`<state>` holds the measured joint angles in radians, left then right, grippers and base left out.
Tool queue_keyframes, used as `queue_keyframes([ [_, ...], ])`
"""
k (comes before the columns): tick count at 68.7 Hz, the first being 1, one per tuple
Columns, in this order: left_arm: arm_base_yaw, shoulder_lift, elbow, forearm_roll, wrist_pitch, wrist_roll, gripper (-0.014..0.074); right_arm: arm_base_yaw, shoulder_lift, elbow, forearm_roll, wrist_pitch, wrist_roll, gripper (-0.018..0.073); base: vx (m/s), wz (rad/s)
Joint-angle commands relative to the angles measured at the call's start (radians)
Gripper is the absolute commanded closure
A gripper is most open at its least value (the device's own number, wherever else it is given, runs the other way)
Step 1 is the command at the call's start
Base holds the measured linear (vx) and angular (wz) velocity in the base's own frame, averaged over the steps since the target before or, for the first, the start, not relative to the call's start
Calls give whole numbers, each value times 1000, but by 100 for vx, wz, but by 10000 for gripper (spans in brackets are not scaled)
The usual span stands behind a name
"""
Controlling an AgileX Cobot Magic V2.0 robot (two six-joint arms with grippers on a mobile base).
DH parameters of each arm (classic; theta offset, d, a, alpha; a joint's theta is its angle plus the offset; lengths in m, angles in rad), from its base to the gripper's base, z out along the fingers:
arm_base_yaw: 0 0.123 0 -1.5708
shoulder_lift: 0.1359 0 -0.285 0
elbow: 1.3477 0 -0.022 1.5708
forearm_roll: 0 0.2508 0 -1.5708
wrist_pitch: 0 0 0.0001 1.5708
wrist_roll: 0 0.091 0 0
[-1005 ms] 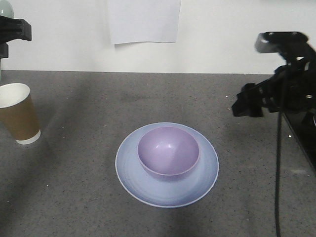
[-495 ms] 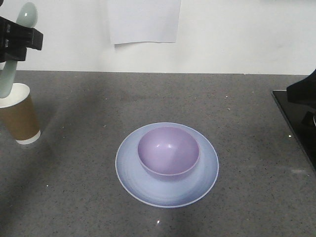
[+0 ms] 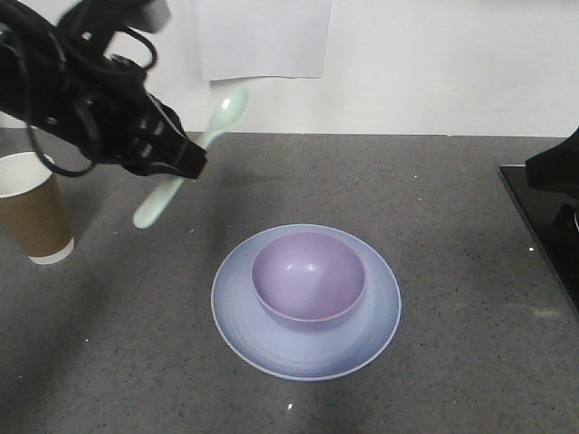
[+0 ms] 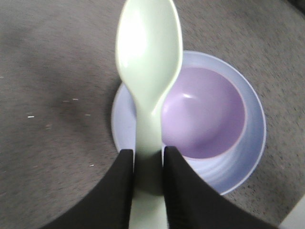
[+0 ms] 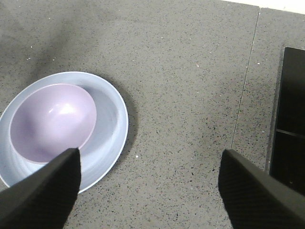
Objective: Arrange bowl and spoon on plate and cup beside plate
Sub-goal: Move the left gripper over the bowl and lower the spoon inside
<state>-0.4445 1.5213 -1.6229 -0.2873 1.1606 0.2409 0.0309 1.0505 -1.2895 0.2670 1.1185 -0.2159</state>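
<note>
Clamping spoon (image 4: 148, 71) handle, left gripper (image 4: 148, 160) — right gripper (image 5: 148, 155) spread wide; bowl (image 3: 308, 276) on plate (image 3: 306, 360).

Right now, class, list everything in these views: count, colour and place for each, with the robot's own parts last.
countertop: 1, speckled grey, under everything
plate: 1, pale blue, middle of the countertop
bowl: 1, lavender, on the plate
spoon: 1, mint green, in the air left of the plate
cup: 1, brown paper, upright at the countertop's left edge
paper sheet: 1, white, on the back wall
panel: 1, black, countertop's right edge
left gripper: 1, black, shut on the spoon
right gripper: 1, black, open, right of the plate
</note>
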Motion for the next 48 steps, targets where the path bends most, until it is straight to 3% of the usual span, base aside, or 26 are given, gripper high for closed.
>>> queue_keyframes([
  [1,-47,23,-23,-42,-39,26,603,-6,-13,-24,11,-50,-9,-20,0,0],
  [19,-138,152,-23,-36,-49,67,603,-6,-13,-24,11,-50,-9,-20,0,0],
  [48,-139,246,-23,-31,-51,67,603,-6,-13,-24,11,-51,-9,-20,0,0],
])
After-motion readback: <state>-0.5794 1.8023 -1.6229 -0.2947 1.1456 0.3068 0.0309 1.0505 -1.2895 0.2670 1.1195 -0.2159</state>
